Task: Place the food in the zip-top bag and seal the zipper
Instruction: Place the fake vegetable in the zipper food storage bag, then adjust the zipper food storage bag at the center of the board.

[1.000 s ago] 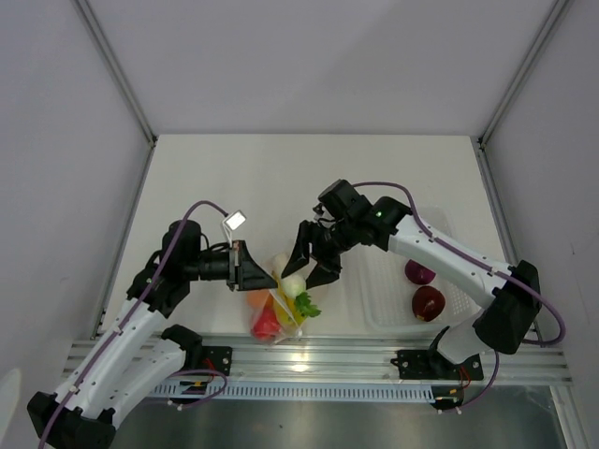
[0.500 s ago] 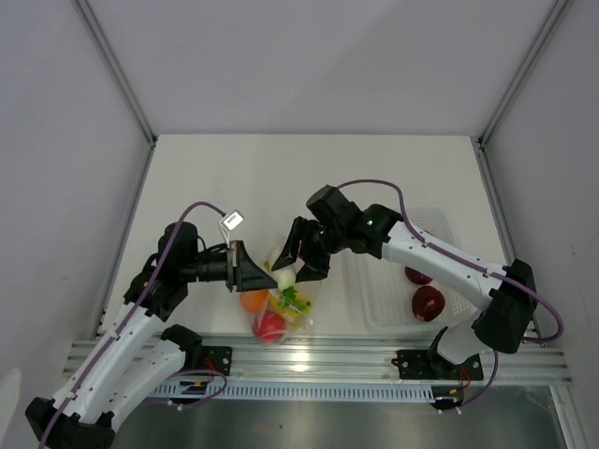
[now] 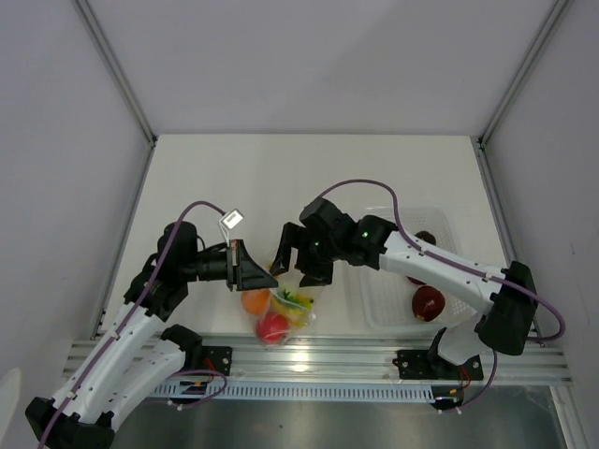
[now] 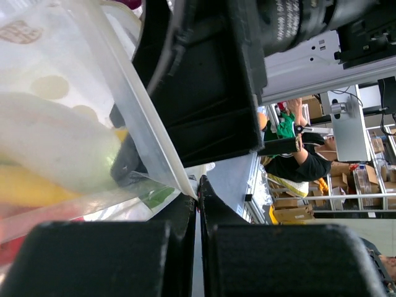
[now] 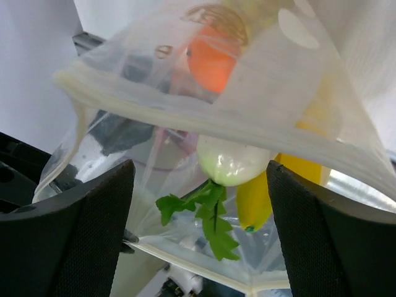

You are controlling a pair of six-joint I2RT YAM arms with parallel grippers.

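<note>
Pinching the zipper (image 4: pixel 146 124) of the zip-top bag (image 3: pixel 284 313), your left fingers (image 4: pixel 99 260) were clamped shut on it at the tabletop's (image 3: pixel 281 178) near edge. Your right fingers (image 5: pixel 80 235) stood wide open astride the bag's mouth, gripping nothing; the orange ball (image 3: pixel 255 300), banana bunch (image 3: pixel 298 307) and white piece (image 5: pixel 232 159) sat inside.

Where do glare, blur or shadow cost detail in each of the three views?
Top external view: sharp and evenly lit, with one glare patch on the metal rail near the zip-top bag. Left wrist view: the bag and food inside are blurred. Right wrist view: crisp green leaf, dark featureless fingers.
</note>
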